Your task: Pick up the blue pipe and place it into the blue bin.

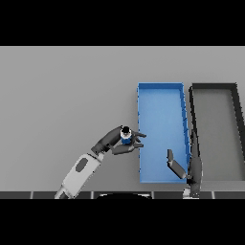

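Leftmost, the left arm (79,173) reaches up from the lower edge across the grey table (62,95). Its left hand (115,141) has the fingers and thumb curled round the blue pipe (126,139), which sits in that grip just beside the left wall of the blue bin (160,88), outside it and apparently above the table. Only a short blue stub with a dark top shows between the fingers, so the pipe seems to stand on end, its long axis running toward the camera; I cannot tell this for sure. Two fingertips reach over the bin's left wall. Farther right, the right hand (176,165) hovers above the gap between the two bins, its thumb over the blue bin, fingers straight and relaxed, holding nothing. Just beside the blue bin stands a dark bin (214,86).
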